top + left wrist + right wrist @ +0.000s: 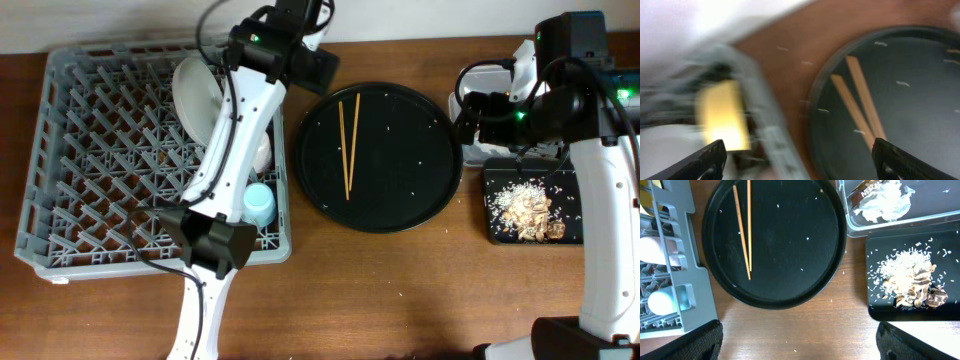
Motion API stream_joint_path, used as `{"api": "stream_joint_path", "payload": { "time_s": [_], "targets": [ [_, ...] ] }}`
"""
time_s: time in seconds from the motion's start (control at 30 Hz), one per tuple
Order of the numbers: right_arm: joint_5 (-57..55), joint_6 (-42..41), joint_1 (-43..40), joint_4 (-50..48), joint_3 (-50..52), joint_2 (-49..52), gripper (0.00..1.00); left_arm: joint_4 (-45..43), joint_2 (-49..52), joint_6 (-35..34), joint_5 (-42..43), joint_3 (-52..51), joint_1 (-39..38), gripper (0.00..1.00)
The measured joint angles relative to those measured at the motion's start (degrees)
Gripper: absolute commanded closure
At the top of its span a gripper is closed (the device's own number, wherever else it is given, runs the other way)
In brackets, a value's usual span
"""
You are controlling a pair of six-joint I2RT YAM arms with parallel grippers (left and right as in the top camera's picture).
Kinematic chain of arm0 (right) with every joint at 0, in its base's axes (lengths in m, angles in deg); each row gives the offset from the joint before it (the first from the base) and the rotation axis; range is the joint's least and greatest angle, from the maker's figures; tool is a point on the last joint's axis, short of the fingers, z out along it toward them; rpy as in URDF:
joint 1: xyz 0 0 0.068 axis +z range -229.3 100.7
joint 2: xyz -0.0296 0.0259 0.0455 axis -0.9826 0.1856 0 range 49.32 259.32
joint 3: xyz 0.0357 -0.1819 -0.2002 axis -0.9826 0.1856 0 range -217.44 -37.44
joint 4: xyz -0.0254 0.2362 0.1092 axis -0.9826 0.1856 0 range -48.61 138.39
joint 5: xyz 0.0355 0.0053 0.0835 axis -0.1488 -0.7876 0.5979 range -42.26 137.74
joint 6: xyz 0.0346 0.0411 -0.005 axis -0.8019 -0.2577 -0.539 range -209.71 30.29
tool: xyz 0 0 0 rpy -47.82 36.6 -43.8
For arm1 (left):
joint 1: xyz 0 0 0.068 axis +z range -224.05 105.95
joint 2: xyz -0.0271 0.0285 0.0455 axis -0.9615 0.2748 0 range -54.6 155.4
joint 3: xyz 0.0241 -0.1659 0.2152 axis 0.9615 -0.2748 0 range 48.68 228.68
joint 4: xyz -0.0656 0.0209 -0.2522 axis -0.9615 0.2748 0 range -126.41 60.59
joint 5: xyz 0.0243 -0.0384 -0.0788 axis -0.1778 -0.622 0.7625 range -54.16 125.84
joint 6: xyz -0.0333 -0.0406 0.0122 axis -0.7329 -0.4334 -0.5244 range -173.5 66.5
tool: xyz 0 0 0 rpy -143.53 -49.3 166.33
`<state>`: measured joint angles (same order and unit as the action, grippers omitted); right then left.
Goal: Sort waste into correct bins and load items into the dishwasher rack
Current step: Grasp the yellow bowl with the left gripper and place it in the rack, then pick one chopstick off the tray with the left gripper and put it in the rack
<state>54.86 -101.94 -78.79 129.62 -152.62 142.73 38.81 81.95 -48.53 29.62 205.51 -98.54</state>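
Observation:
The grey dishwasher rack (90,150) holds the pale plate (195,90), the light-blue cup (259,205) and the yellow bowl (722,117). The chopsticks (348,145) lie on the large round black tray (420,190). My left gripper (318,68) is open and empty above the gap between rack and round tray; its view is blurred. My right gripper (472,118) is open and empty, high over the table. The clear tub (890,227) holds the white napkin (885,202) and the candy wrapper (862,192). The black rectangular tray (875,305) holds food scraps with rice (910,280).
Loose rice grains dot the round black tray (805,239) and the wooden table (790,330). The right arm hides part of the clear tub in the overhead view. A pale cup-like thing (655,247) sits in the rack near the blue cup (662,301).

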Motion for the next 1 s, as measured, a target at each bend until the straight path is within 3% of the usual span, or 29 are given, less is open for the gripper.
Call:
{"api": "stream_joint_path", "payload": {
  "time_s": [0.07, 0.3, 0.57, 0.63, 0.67, 0.7, 0.73, 0.87, 1.0],
  "targets": [
    [0.0, 0.0, 0.0, 0.0, 0.0, 0.0, 0.02, 1.5, 1.8, -7.1, 8.3, -1.2, -1.4, 0.31],
    [0.0, 0.0, 0.0, 0.0, 0.0, 0.0, 0.02, -8.7, 16.9, -12.8, 11.8, -3.2, -10.0, 0.45],
    [0.0, 0.0, 0.0, 0.0, 0.0, 0.0, 0.01, -13.1, 21.2, -16.0, 0.8, -3.3, -11.1, 0.45],
    [0.0, 0.0, 0.0, 0.0, 0.0, 0.0, 0.02, -14.1, 23.2, -17.5, -0.2, -3.3, -11.1, 0.55],
    [0.0, 0.0, 0.0, 0.0, 0.0, 0.0, 0.02, -14.4, 23.3, -18.5, -0.3, -3.2, -11.1, 0.71],
    [0.0, 0.0, 0.0, 0.0, 0.0, 0.0, 0.02, -14.5, 23.3, -19.9, -0.3, -3.2, -11.1, 0.94],
    [0.0, 0.0, 0.0, 0.0, 0.0, 0.0, 0.02, -14.6, 23.3, -20.7, -0.6, -3.2, -11.1, 0.99],
    [0.0, 0.0, 0.0, 0.0, 0.0, 0.0, 0.01, -13.9, 23.3, -22.0, -1.1, -3.2, -10.8, 0.99],
    [0.0, 0.0, 0.0, -0.1, 0.0, 0.0, 0.02, -2.8, 13.6, -16.6, -4.1, -3.2, -10.2, 0.99]
  ]
}}
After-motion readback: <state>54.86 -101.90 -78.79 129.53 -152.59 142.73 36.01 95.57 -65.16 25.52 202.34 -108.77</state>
